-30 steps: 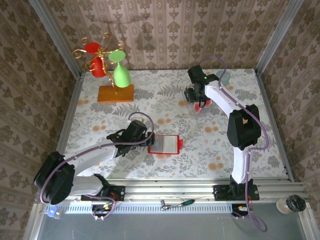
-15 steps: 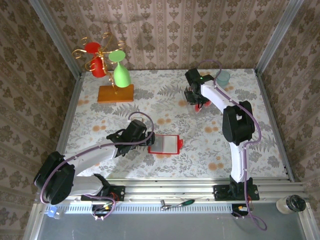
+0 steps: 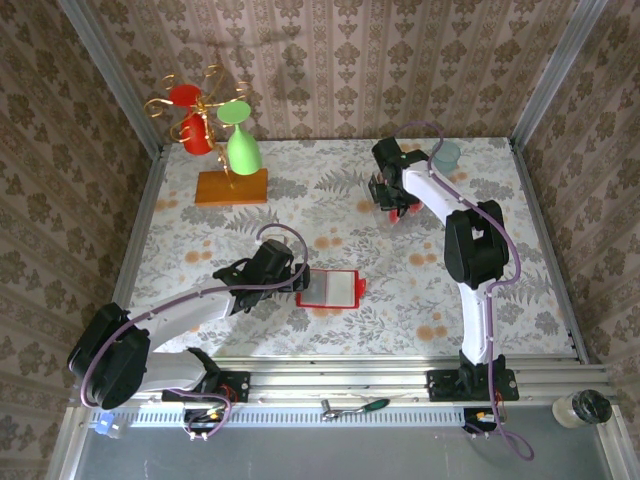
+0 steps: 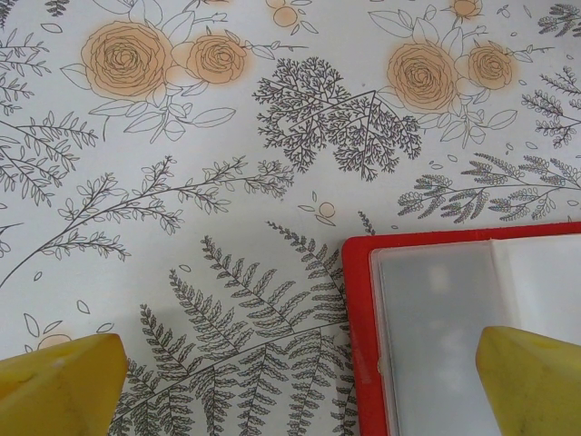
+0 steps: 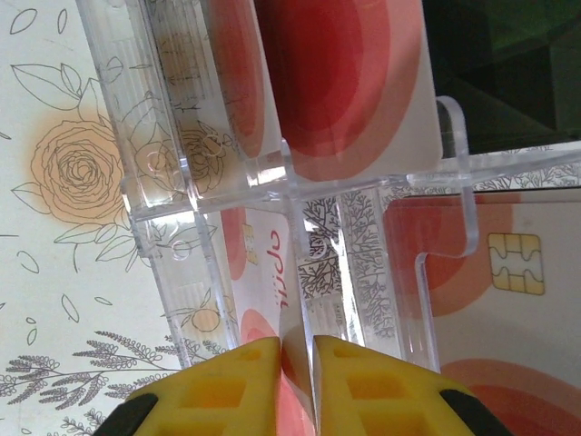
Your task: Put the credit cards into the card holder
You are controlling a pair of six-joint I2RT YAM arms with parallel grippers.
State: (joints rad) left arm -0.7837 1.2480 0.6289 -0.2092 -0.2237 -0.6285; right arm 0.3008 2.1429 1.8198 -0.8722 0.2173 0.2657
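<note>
The card holder lies open on the flowered cloth, a red square with pale inner pockets. My left gripper hangs over its left edge, open, the yellow fingertips wide apart with nothing between them. At the back right, my right gripper is at the clear rack that holds the credit cards. Its two yellow fingers are pressed on the edge of one pale, red-marked credit card. Another card with a chip shows behind the rack.
An orange block with a gold stand carrying red and green cups stands at the back left. A pale teal cup sits at the back right, close to the right arm. Papered walls enclose the table on three sides.
The right gripper has come down a little at the rack, and its jaws have narrowed onto a card. The left arm and the card holder have not moved.
</note>
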